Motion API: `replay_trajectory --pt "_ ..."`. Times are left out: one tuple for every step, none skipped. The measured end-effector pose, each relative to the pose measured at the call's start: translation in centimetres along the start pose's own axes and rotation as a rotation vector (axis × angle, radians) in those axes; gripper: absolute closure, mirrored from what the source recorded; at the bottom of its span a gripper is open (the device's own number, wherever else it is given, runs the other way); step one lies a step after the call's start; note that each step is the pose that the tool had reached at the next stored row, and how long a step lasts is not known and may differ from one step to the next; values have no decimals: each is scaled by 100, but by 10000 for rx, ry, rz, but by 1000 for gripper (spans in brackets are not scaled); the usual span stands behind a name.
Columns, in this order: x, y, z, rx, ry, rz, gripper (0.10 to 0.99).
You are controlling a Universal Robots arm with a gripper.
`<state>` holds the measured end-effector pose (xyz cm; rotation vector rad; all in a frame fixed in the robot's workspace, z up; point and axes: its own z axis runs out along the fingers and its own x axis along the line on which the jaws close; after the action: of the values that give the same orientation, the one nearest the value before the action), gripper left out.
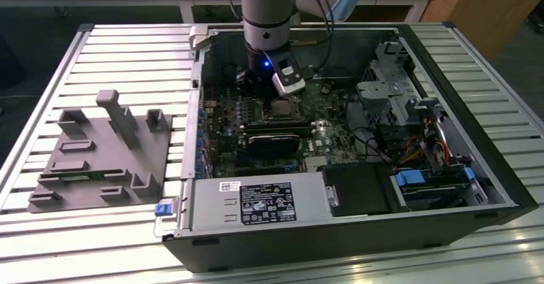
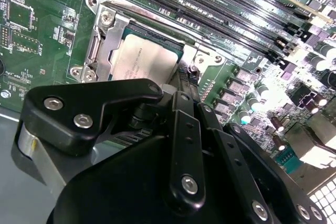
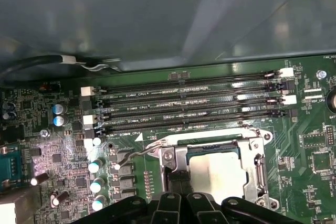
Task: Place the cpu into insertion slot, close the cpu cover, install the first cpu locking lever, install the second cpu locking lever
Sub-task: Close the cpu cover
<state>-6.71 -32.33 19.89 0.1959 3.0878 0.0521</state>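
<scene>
Although the slatted worktop is mostly taken up by the open computer case lying on its side, the work is confined to a small patch of the green motherboard inside it. There, just beside the long black memory slots, sits the insertion slot. The cpu cover appears to lie flat over the slot, and the tan face of the cpu shows through its window, so the chip is seated. A thin wire locking lever runs along the socket's edge, its hooked handle standing clear of the board and seemingly not yet latched.

The step in hand looks like the first lever. To do it well, contact should fall on the handle end rather than on the frame. The push should go down and sideways together, so the wire slides under its catch instead of springing off. The press needs to be slow, because the cover must stay flat on the chip.

The arm reaches steeply down into the case from the far side, its wrist almost vertical over the socket. The end effector hangs at the socket's edge, touching or nearly touching the frame. Its tips look pressed together, with nothing held between them.
</scene>
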Motion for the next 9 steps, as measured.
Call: replay_trajectory --pt "0 0 2 -1 0 0 980" --pt "0 0 3 -1 0 0 980" --pt "0 0 4 0 0 1 980" --pt "0 0 4 0 1 0 980" --pt "0 0 4 1 1 0 980" --pt "0 0 4 0 0 0 980" --pt "0 0 4 0 0 0 980" --pt "0 0 4 -1 0 0 980" --pt "0 0 3 -2 -1 0 980"
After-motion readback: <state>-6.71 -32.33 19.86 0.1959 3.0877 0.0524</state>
